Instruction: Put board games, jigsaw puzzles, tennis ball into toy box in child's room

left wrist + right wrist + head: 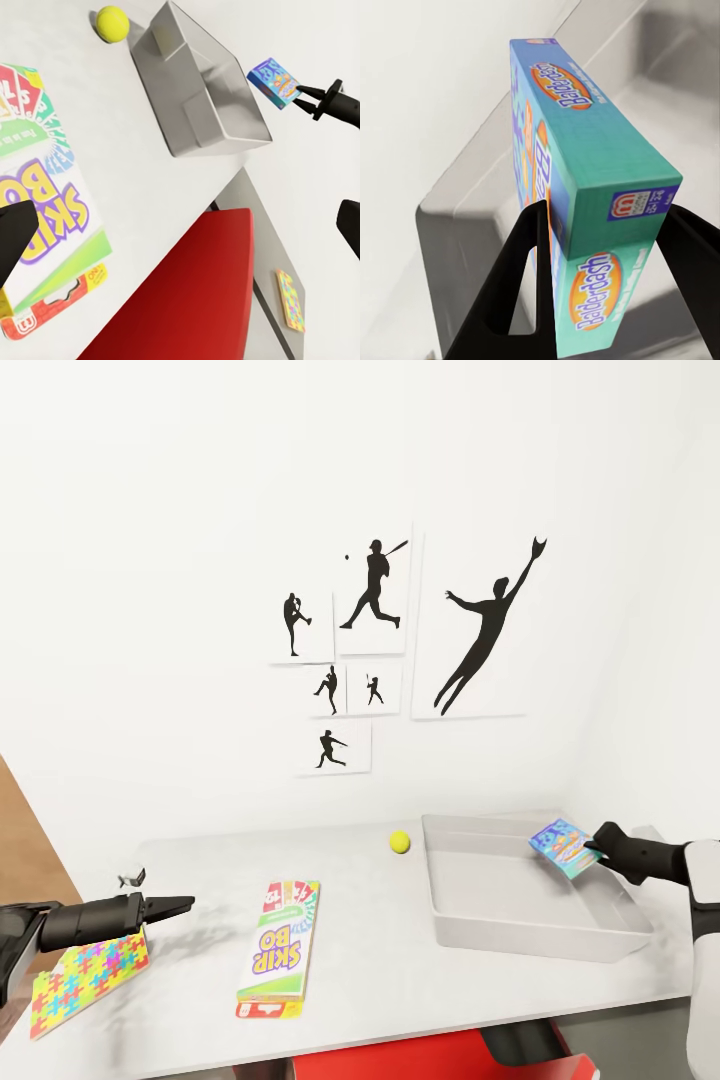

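Note:
My right gripper [598, 850] is shut on the light-blue board game [563, 848], holding it tilted over the right rim of the grey toy box [530, 935]. The right wrist view shows the blue-green box [585, 172] clamped between both fingers [521, 277], with the bin's inside below. The Skip-Bo game [282, 945] lies mid-table. The tennis ball [400, 842] rests just left of the bin. My left gripper [175, 907] hovers open above a jigsaw puzzle [85, 978] at the table's left end.
A red chair seat [430, 1060] sits under the table's [400, 960] front edge. Another jigsaw puzzle [290, 300] lies on a lower grey surface beside the red seat. Black sports silhouettes [375, 650] hang on the white wall behind.

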Robot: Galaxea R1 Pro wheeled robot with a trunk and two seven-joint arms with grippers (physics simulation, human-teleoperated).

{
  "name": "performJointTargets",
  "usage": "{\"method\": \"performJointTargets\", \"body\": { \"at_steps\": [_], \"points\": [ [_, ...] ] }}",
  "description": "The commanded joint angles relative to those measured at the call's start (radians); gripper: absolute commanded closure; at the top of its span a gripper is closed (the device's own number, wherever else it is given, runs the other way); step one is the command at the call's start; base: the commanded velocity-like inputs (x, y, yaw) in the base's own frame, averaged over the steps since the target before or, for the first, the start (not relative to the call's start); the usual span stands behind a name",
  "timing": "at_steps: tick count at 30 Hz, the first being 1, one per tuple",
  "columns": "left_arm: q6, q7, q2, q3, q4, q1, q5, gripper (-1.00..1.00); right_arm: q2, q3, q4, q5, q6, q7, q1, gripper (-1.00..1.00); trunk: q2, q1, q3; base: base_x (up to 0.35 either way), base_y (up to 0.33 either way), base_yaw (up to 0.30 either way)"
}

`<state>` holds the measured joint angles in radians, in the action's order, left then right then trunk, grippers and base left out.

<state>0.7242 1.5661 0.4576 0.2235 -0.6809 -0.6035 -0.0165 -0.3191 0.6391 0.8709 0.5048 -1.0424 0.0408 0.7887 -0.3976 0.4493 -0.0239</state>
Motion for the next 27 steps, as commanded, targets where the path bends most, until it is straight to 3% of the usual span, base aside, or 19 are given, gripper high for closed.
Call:
{"method": "performJointTargets", "body": {
  "at_steps": [1, 27],
  "points": [
    [0.011, 0.005, 0.0, 0.0, 0.0, -0.001, -0.002, -1.0, 0.0, 0.001, 0.0, -0.003, -0.005, 0.004, 0.001, 1.0, -0.002, 0.001, -0.002, 0.0, 0.0, 0.0],
    [0.011, 0.005, 0.002, 0.0, 0.0, -0.001, -0.002, -1.0, 0.002, -0.001, 0.022, 0.008, -0.005, 0.012, -0.009, 1.0, -0.002, 0.001, 0.002, -0.016, 0.008, 0.0]
  ]
}}
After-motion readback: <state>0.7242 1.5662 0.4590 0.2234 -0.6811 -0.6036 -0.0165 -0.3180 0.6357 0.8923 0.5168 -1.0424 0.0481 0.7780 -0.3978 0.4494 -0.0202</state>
